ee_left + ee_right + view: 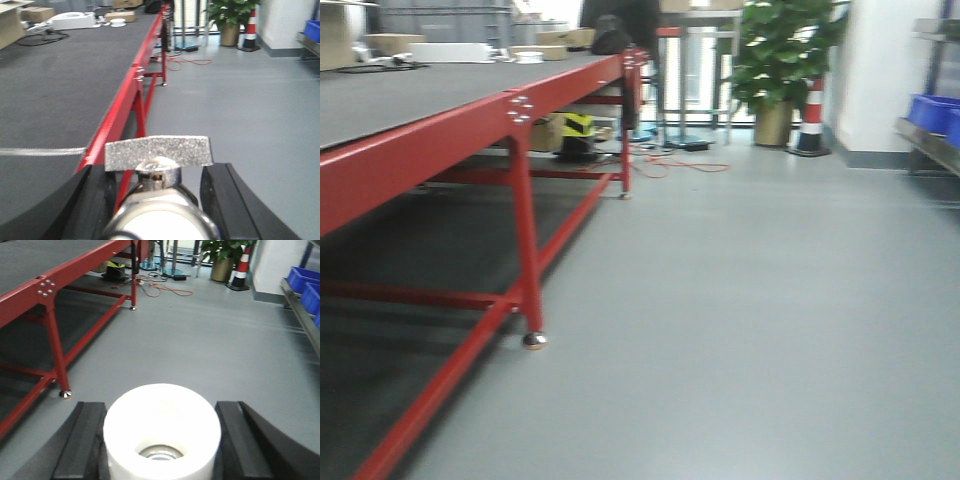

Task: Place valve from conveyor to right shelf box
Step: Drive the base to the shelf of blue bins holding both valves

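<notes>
- Front view: A red-framed counter [440,95] with a dark grey top runs along the left. Cardboard boxes [390,42] sit at its far end. Grey floor [750,300] fills the rest of the view. At the back stand a potted plant [775,50] and a red-and-white cone [811,115], and an orange cable [685,165] trails near the counter's far leg. At the right edge, a metal shelf [925,142] carries blue boxes [932,112]. Neither arm shows here.
- Left wrist view: The left pincer [159,172] is clamped on the valve [159,152], with black fingers [97,200] pressed to either side of it. The valve is silvery, with a flat, grainy top plate, and a white cap shows at its near end. It hangs in the air, in line with the counter's red edge, with the dark top to the left and bare floor to the right. One blue box [312,27] shows far off at the right.
- Right wrist view: The right pincer [161,407] is closed around a second valve [162,425]. It is seen end-on as a round white cap with a metal ring inside, touching both black fingers. It is held over open floor, with the counter's red legs to the left. The shelf [300,310] and its blue boxes stand well apart at the right.
</notes>
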Available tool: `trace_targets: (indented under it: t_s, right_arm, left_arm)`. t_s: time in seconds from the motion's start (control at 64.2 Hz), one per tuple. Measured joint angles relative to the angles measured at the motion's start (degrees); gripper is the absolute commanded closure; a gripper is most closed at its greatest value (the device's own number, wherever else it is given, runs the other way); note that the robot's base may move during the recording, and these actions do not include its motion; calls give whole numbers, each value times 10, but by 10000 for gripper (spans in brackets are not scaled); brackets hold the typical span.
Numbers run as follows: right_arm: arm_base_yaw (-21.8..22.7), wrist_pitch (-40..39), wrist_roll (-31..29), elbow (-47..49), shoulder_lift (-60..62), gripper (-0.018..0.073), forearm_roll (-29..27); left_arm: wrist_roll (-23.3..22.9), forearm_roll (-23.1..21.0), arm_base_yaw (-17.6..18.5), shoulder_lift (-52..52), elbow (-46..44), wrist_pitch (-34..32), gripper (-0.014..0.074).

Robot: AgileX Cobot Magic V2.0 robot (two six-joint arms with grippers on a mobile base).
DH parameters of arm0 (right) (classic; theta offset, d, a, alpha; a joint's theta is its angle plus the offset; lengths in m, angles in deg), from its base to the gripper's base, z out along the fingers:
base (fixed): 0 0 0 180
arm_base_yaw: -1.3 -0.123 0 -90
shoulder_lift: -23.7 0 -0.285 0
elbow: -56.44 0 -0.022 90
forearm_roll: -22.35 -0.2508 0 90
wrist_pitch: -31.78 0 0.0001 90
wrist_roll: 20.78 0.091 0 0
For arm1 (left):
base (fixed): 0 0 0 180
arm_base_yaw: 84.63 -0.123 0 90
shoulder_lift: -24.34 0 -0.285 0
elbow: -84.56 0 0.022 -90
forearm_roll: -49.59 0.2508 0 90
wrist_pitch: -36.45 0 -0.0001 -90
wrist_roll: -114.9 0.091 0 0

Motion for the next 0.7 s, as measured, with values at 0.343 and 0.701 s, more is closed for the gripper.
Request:
trace_targets:
  t_s: [0.343, 0.701]
  right_arm:
    - [0, 0, 0, 0, 0, 712, 0]
    - [0, 0, 0, 0, 1, 712, 0]
  left_arm:
    - [0, 0, 0, 0, 0, 0, 708]
    - [0, 0, 0, 0, 0, 0, 708]
